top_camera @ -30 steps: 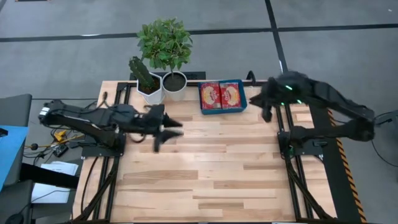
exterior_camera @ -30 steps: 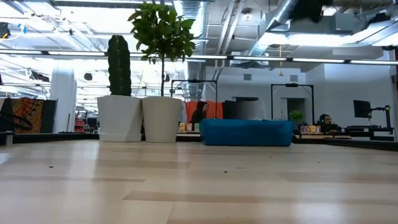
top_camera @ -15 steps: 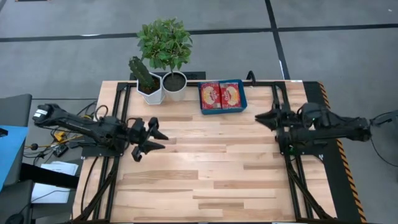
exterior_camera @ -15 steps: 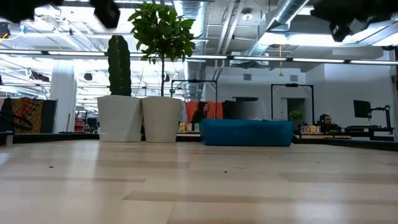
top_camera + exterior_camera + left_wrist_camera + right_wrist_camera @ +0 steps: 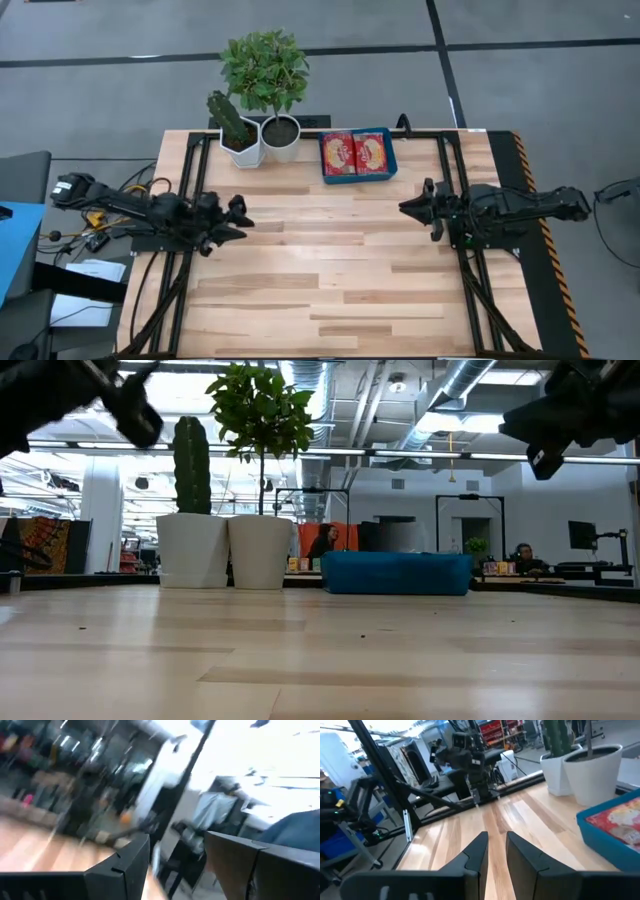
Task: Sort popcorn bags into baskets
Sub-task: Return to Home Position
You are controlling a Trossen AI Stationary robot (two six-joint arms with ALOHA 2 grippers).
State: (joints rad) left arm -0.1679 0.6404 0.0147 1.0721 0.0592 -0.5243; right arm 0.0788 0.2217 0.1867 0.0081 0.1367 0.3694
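Both arms have drawn back to the sides of the plank table (image 5: 330, 270) — left gripper (image 5: 238, 212) spread, right gripper (image 5: 408, 207) narrowly parted, both empty — flat red popcorn bags (image 5: 338, 153) lying in the round-cornered blue basket (image 5: 358, 179).

The wooden table (image 5: 330, 270) carries a blue tray (image 5: 392, 158) at its far edge; two white pots (image 5: 244, 155) beside it.

The counter (image 5: 330, 270) under me is pale wood laid in planks, smooth, with a soft satin sheen. My left pincer (image 5: 240, 215) and right pincer (image 5: 412, 207) look like dark matt plastic, flat-faced and hard-edged. The rails (image 5: 472, 285) along the counter are black metal. The popcorn bags (image 5: 355, 153) are glossy printed film, and their blue tray (image 5: 395, 573) looks matt. The white pots (image 5: 225, 550) are smooth and faintly shiny.
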